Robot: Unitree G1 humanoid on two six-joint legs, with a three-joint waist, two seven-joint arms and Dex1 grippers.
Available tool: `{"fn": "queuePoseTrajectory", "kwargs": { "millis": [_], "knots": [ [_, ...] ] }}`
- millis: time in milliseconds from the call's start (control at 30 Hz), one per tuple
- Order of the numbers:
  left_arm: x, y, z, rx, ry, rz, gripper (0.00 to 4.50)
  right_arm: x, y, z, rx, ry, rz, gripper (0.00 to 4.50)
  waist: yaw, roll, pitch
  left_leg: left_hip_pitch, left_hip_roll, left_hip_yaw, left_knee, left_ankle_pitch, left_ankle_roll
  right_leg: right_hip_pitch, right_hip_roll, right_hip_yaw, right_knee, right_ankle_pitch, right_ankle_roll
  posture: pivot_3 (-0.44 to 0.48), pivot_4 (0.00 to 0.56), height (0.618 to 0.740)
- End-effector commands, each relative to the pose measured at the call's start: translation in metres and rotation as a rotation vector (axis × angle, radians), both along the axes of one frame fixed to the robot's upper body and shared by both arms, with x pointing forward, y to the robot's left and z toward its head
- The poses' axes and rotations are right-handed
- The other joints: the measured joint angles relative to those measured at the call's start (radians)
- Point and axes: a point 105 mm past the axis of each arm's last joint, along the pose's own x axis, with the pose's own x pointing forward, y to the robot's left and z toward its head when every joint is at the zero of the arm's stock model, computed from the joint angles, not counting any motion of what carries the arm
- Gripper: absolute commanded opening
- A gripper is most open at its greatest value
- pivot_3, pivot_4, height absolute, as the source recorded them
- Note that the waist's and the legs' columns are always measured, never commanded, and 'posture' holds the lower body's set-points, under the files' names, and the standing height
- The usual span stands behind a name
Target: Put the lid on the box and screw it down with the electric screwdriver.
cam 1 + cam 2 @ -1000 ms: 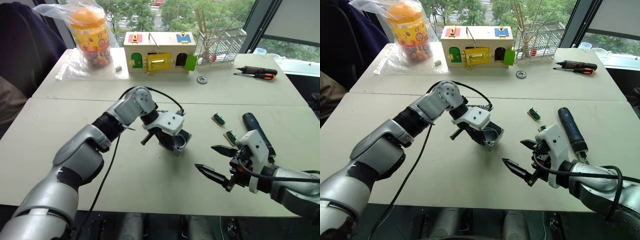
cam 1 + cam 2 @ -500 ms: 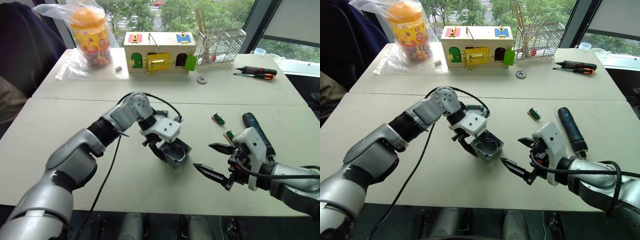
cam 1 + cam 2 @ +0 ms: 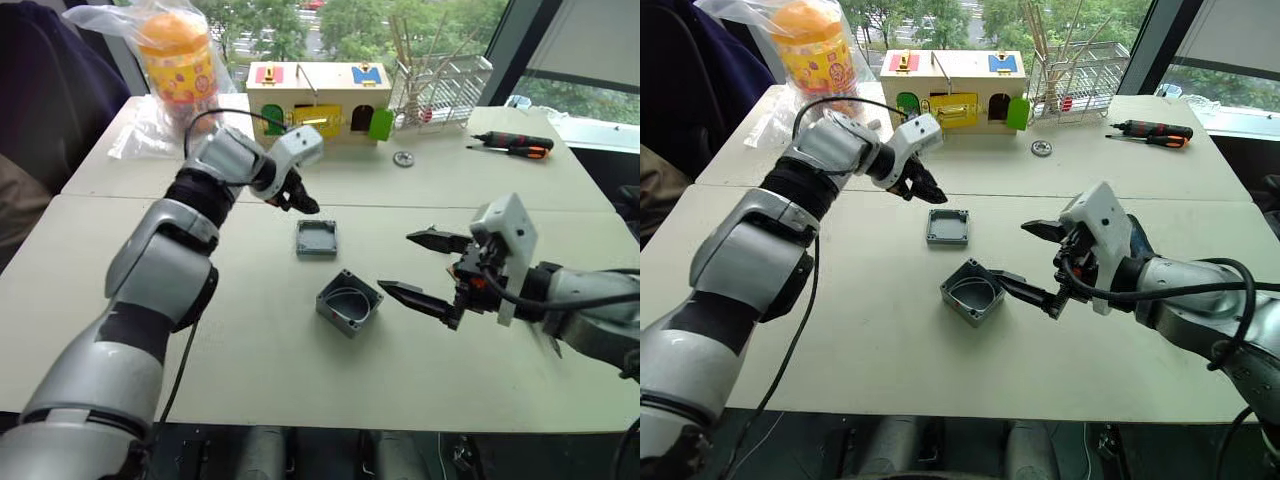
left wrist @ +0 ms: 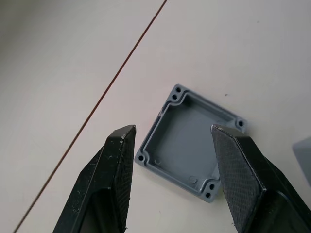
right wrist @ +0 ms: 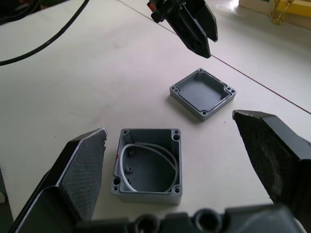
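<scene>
The grey box [image 3: 348,303] rests open side up on the table, with a white gasket loop inside [image 5: 148,167]. Behind it lies the flat grey lid [image 3: 316,238], hollow side up [image 4: 194,133]. My left gripper [image 3: 297,198] hovers just behind and left of the lid, open, with nothing between its fingers. My right gripper [image 3: 394,262] is wide open just right of the box, its lower fingertip close to the box's right corner without touching it. The electric screwdriver is hidden behind my right arm.
At the back stand a wooden box with coloured doors [image 3: 318,100], an orange jar in a plastic bag [image 3: 180,70] and a wire rack [image 3: 440,88]. A black-and-orange hand screwdriver [image 3: 515,145] and a small metal disc [image 3: 404,159] lie at the back right.
My left gripper has let go of the box, which now sits on the table, and has drawn back over the lid. My right gripper has shifted left toward the box.
</scene>
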Motion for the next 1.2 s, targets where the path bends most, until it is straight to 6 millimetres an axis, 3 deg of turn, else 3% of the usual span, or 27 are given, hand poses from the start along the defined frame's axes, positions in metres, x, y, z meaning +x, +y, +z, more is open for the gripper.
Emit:
{"fn": "queuePoseTrajectory", "kwargs": {
  "millis": [33, 267, 633, 800, 1000, 1100, 1200],
  "knots": [
    [0.007, 0.008, -0.010, 0.000, 0.014, 0.137, 2.50, 0.011, 0.007, 0.002, -0.030, -0.060, 0.027, 4.50, 0.002, 0.000, 0.000, -0.001, -0.001, 0.000, 0.000, 0.000, 0.000, -0.001, 0.000, 0.000, 0.000, 0.000, 0.000, 0.000, 0.150, 0.706],
    [0.006, 0.012, -0.034, 0.001, 0.069, 0.215, 2.50, 0.021, 0.005, -0.007, -0.057, -0.059, 0.017, 4.50, 0.001, 0.000, 0.000, -0.002, -0.001, 0.001, 0.002, 0.000, 0.000, -0.001, 0.000, 0.000, 0.000, 0.001, 0.001, 0.000, 0.150, 0.706],
    [-0.001, 0.005, -0.058, 0.086, 0.106, 0.143, 2.50, 0.020, 0.002, -0.011, -0.046, -0.063, -0.028, 4.50, 0.002, 0.000, 0.000, -0.002, -0.001, 0.005, 0.002, 0.001, -0.002, -0.001, 0.000, 0.000, 0.000, 0.001, 0.001, 0.000, 0.150, 0.706],
    [-0.005, 0.001, -0.058, 0.095, 0.130, 0.100, 0.18, 0.019, -0.003, -0.013, -0.042, -0.062, -0.068, 4.50, 0.002, 0.000, -0.001, -0.002, -0.001, 0.005, 0.002, 0.001, -0.002, -0.001, 0.000, 0.000, 0.000, 0.001, 0.001, 0.000, 0.150, 0.706],
    [0.001, 0.003, -0.051, 0.047, 0.089, 0.153, 0.08, 0.026, -0.016, -0.016, 0.014, -0.037, -0.150, 4.50, 0.003, 0.000, -0.001, -0.002, -0.001, 0.004, 0.002, 0.001, -0.002, -0.001, 0.000, 0.000, 0.000, 0.001, 0.001, 0.000, 0.150, 0.706],
    [0.008, 0.000, -0.034, -0.075, 0.043, 0.178, 0.08, 0.035, -0.017, -0.008, 0.170, -0.026, -0.195, 4.50, 0.001, 0.000, -0.001, -0.002, -0.001, 0.004, 0.003, 0.001, -0.002, -0.001, 0.000, 0.000, 0.000, 0.001, 0.001, 0.000, 0.150, 0.706],
    [0.019, -0.005, -0.002, -0.225, -0.150, 0.142, 0.08, 0.046, -0.009, 0.007, 0.390, 0.000, -0.209, 4.50, -0.002, 0.000, -0.001, -0.002, 0.000, 0.002, 0.003, 0.001, -0.002, -0.002, 0.000, 0.000, 0.003, 0.001, 0.001, 0.000, 0.150, 0.706]
  ]
}}
